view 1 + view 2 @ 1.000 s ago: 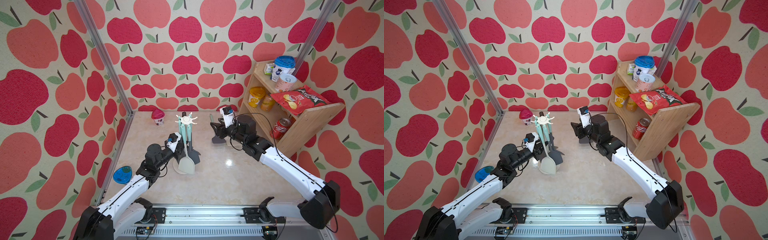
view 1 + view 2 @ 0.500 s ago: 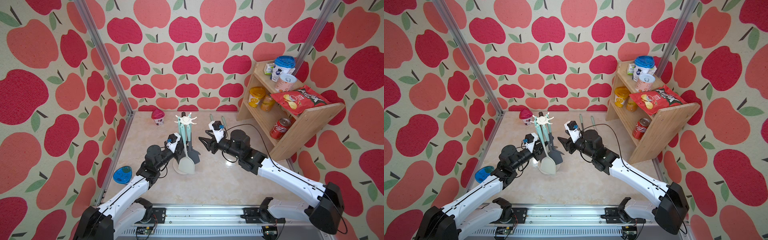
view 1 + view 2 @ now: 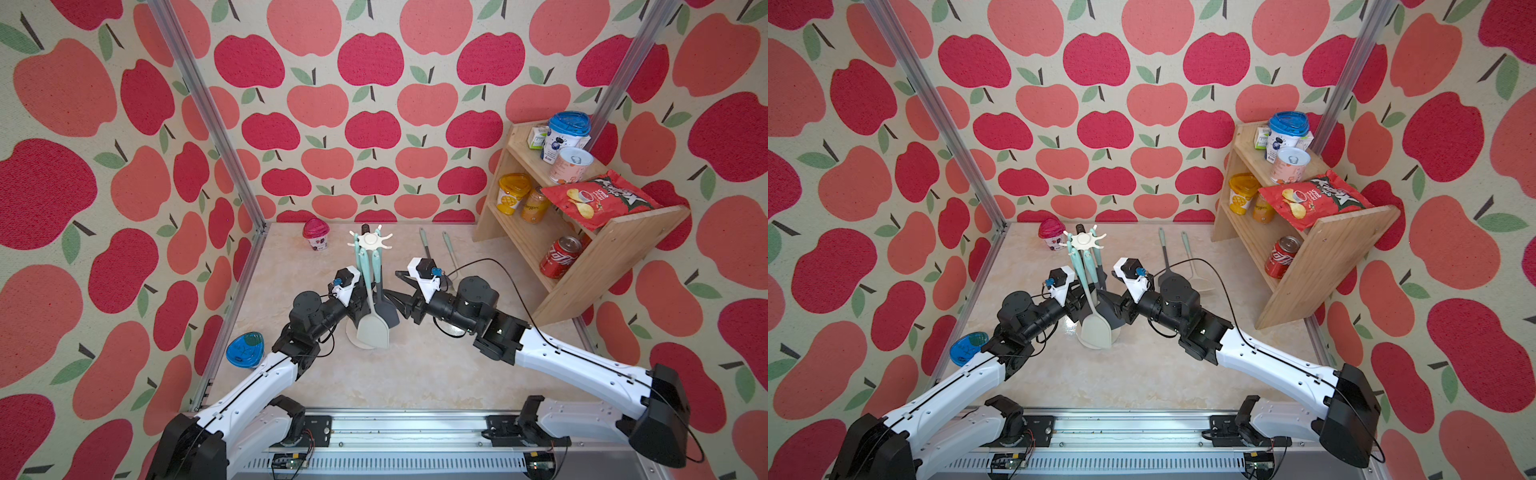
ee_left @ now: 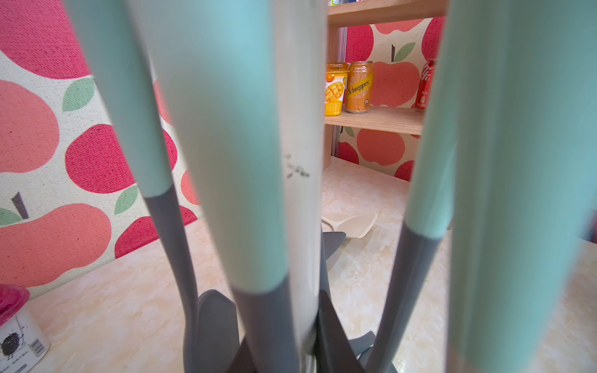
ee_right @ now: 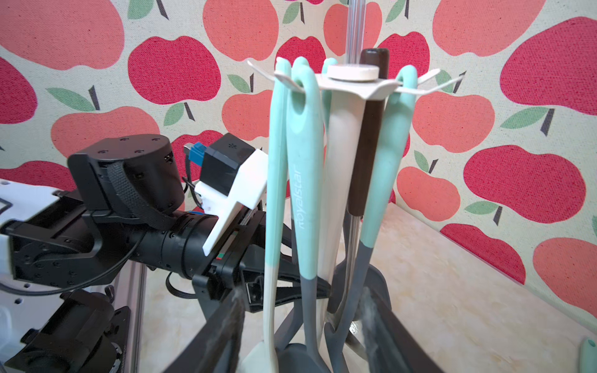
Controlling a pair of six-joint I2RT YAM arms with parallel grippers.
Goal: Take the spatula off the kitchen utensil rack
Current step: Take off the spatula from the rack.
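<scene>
While the mint-handled spatula with the flat pale-cream blade (image 3: 372, 330) is hanging from a hook arm of the cream-white kitchen utensil rack (image 3: 370, 241), on the rack's near side with its blade down by the round base, I am holding the right gripper (image 3: 395, 286) just beside the rack. Its jaws are standing well apart and gripping nothing, and in its wrist view the fingers (image 5: 232, 323) are flanking several necks at once. The left gripper (image 3: 359, 305) is sitting on the rack's opposite side, jaws narrowed onto the thin pole low down, as far as the hanging handles are letting me see.

What is worrying me: dark grey utensils (image 3: 386, 311) are crowding the spatula, so closing from here is risking the wrong neck, or two together. Dragging sideways, rather than lifting the handle's loop clear of its hook, is risking tipping the rack if the left grip slips.
</scene>
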